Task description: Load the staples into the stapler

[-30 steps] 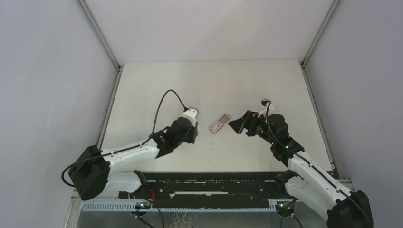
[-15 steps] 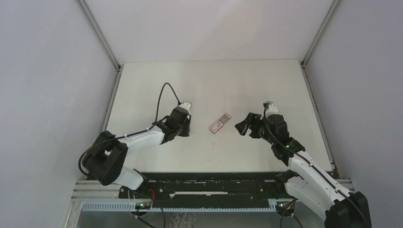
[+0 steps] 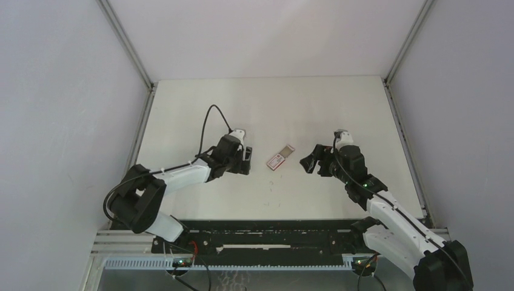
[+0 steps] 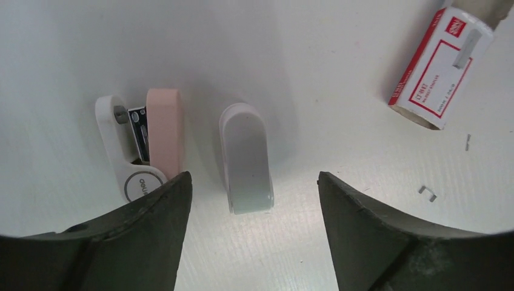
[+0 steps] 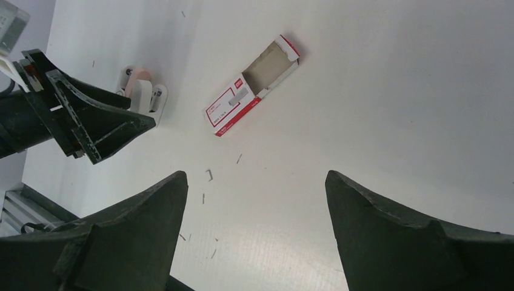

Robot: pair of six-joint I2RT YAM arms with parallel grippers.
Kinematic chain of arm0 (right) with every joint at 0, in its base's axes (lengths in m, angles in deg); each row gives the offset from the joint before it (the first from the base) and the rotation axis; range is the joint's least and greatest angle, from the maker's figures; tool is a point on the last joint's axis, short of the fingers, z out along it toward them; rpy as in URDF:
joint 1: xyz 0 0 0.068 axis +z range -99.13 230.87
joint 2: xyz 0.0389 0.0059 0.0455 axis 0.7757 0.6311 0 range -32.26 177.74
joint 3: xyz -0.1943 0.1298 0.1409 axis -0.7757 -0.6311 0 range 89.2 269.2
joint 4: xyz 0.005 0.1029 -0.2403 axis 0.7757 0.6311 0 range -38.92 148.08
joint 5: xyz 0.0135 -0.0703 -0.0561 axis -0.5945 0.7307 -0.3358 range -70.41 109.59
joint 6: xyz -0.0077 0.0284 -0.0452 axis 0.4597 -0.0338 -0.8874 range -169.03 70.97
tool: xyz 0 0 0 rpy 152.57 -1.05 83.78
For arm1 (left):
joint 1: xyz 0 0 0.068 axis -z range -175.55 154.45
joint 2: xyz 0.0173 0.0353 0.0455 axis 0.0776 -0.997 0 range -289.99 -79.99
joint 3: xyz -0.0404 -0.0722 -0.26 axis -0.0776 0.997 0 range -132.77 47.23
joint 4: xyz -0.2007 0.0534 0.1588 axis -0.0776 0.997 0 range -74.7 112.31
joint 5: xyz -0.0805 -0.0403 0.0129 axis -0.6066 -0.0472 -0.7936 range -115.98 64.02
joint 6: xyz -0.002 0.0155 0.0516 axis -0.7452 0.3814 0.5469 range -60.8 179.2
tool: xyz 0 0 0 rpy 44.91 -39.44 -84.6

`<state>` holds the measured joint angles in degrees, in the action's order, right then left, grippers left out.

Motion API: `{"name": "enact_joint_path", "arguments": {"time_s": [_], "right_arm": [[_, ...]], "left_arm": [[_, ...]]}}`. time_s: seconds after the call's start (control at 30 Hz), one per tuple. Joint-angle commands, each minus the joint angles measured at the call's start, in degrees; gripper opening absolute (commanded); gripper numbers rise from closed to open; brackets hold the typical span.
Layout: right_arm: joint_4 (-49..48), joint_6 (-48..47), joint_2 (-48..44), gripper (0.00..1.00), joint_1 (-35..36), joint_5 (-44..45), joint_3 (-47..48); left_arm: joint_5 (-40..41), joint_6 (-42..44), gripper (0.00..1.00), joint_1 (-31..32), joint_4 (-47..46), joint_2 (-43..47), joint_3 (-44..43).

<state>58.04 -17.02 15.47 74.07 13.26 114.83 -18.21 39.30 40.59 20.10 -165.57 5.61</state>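
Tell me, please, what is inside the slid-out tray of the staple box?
The staple box's tray shows only bare cardboard where it sticks out, no staples. The part inside the sleeve is covered, so unseen.

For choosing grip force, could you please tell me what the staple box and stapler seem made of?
Staple box: printed cardboard, probably; dull grey-brown inside its open end.
Stapler: smooth pink and white plastic, seemingly; soft sheen, rounded moulded edges.
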Motion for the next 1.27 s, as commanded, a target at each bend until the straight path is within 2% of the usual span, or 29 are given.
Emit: {"name": "enact_joint_path", "arguments": {"time_s": [0.0,0.13,0.23,0.33,0.43,0.5,0.57,0.67,0.73,0.87,1.03,1.23], "right_arm": [[-5.2,-3.7,1.5,0.84,-0.9,-2.8,2.0],[-6.6,-4.8,5.6,0.84,-5.4,-8.3,5.5],[-7.0,-7.1,8.3,0.84,-10.3,-8.8,8.7],[-6.1,-10.1,8.4,0.85,-15.9,-4.7,10.8],[-6.5,-10.1,4.8,0.85,-22.2,0.1,9.5],[-9.5,-10.5,1.1,0.85,-24.1,5.8,5.8],[-13.8,-11.8,-1.9,0.85,-24.3,12.4,1.1],[-22.6,-13.4,-2.2,0.85,-24.2,17.5,-5.3],[-30.6,-15.6,0.1,0.85,-23.7,19.9,-9.8],[-43.7,-19.5,7.0,0.85,-22.1,24.8,-14.6],[-47.2,-22.7,13.2,0.85,-19.8,29.2,-14.2],[-49.6,-24.3,14.9,0.85,-19.3,31.0,-14.0]], "left_arm": [[-3.3,1.2,0.81,-1.0,-3.3,3.6,-3.0],[-5.5,0.7,0.83,-4.4,-3.7,5.5,-4.9],[-7.0,-0.4,0.83,-12.2,-5.1,8.5,-5.1],[-10.8,-3.9,0.84,-24.0,-9.5,14.3,-1.9],[-11.9,-8.0,0.88,-37.6,-15.0,21.0,4.6],[-8.6,-9.0,0.9,-44.8,-17.8,25.5,9.8],[-0.5,-8.2,0.91,-48.8,-19.6,29.9,16.1],[11.9,-5.1,0.93,-49.3,-26.2,33.9,24.7],[12.4,-3.7,0.94,-49.3,-31.0,34.1,27.5],[10.8,1.0,0.94,-49.2,-33.1,31.7,26.4],[10.1,2.7,0.94,-49.2,-35.6,30.1,26.9],[10.2,4.9,0.95,-49.1,-40.0,29.6,28.4]]}}
